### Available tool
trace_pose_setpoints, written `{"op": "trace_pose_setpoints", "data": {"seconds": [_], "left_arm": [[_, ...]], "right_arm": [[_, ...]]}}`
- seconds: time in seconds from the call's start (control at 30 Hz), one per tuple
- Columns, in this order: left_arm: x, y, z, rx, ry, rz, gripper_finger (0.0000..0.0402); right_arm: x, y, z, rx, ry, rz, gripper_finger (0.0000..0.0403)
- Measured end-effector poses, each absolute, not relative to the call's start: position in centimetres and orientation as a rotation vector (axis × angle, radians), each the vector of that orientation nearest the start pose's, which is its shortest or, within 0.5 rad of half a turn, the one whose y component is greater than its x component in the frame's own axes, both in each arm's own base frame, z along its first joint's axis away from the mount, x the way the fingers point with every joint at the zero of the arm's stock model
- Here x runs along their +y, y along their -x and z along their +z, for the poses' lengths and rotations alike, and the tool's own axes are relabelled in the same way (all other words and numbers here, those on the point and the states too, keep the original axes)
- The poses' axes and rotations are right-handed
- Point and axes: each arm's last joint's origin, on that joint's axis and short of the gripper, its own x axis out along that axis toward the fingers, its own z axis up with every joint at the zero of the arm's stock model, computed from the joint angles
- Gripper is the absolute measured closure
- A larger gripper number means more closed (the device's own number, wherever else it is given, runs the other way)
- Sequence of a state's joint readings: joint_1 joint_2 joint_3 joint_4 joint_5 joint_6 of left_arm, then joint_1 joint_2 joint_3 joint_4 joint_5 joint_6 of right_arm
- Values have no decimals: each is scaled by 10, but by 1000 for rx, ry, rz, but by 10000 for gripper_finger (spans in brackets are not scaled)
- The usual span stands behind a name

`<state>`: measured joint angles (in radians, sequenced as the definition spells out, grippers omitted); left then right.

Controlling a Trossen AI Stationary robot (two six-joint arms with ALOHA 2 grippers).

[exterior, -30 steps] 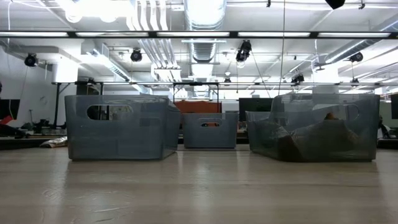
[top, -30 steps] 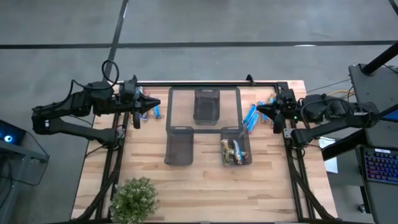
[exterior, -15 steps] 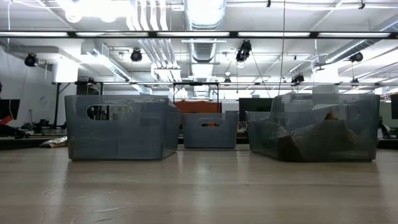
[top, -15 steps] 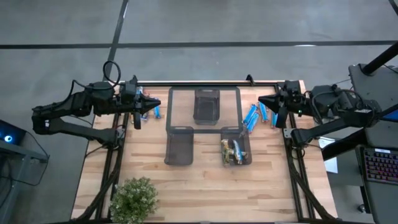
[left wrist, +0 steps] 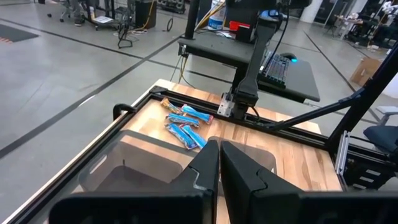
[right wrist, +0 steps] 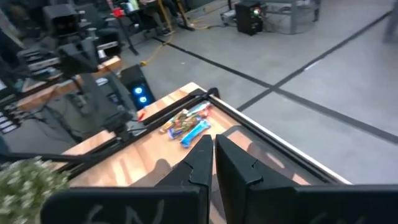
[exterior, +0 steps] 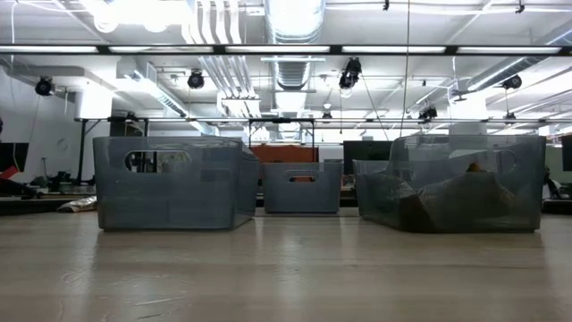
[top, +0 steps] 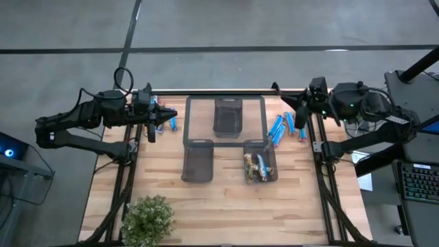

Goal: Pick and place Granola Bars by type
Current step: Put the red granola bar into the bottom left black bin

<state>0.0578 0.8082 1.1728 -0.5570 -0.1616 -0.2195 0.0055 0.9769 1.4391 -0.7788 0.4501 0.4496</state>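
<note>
Translucent grey plastic bins sit mid-table as the landmark: far bin (top: 227,116), near-left bin (top: 197,160), near-right bin (top: 260,161), all on the light wood table (top: 219,206).

Left gripper (top: 171,114) hangs at the table's left edge, level with the far bin and left of it, pointing toward it. Jaws pressed together, holding nothing; in the left wrist view the fingers (left wrist: 205,171) meet with only a thin seam between them.

Right gripper (top: 284,98) is at the far-right corner of the table, right of the far bin, up off the surface. Jaws closed too, nothing in them; same thin seam between its fingers (right wrist: 202,162) in the right wrist view.

Granola bars:
- blue bars (top: 282,127) loose on the table just right of the far bin, between it and the right arm's base.
- small cluster of bars (top: 168,123) left of the far bin, just beside the left gripper's tip; mostly blue, at least one reddish.
- mixed bars (top: 257,167) inside the near-right bin, brownish-gold among them.

Near-left and far bins show no bars from above.

Potted plant (top: 148,218) at the near-left corner, well apart from the bins.
</note>
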Motion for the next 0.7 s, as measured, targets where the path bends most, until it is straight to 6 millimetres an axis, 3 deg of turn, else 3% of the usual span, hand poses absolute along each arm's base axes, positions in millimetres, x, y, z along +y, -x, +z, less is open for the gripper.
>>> {"op": "trace_pose_setpoints", "data": {"seconds": [0.33,0.7], "left_arm": [[13,-139,419,174,209,240,401],[13,-139,418,179,213,241,401]], "right_arm": [[-34,-167,452,230,-390,-645,390],[-59,-167,442,291,-449,-804,390]]}}
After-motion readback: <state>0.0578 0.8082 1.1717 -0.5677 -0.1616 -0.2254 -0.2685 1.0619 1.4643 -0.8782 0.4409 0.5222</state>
